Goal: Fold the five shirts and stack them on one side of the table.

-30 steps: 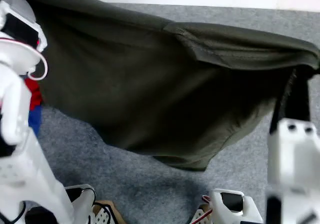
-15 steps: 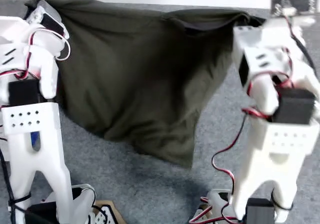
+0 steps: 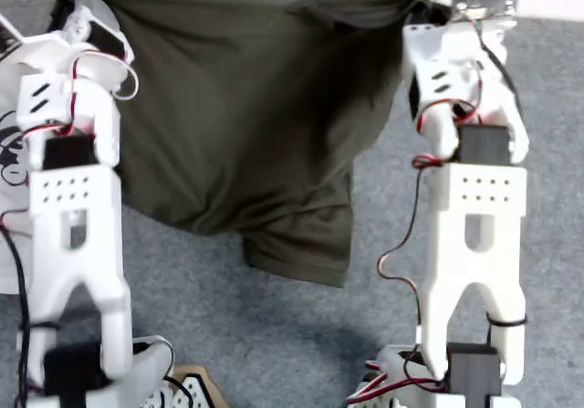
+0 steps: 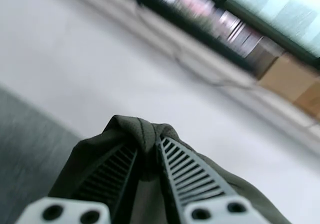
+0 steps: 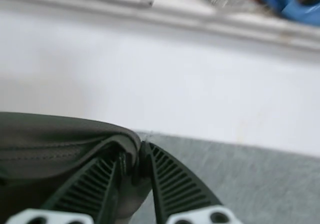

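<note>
Overhead, you are holding the olive shirt (image 3: 246, 125) stretched between both arms near the far edge of the grey worktop (image 3: 274, 335). The left gripper (image 4: 147, 144) is pinching one top corner, its jaws pressed together on a bunched knot of fabric. The right gripper (image 5: 132, 159) is clamping the opposite corner, with cloth wedged between its jaws. The held edge is running side to side across the worktop, roughly level from one gripper to the other. The body of the shirt is draping from that edge toward the arm bases, and its lowest flap is hanging about midway between the arms; whether that flap is touching the worktop is hard to tell. The coming move is likely turning on this: the cloth is lying on the near side of both grippers with its long axis crosswise, and neither arm is nearer. Spreading it flat for folding is probably calling for both arms to lower together. A white printed garment (image 3: 11, 152) is lying just beside the left arm.
</note>
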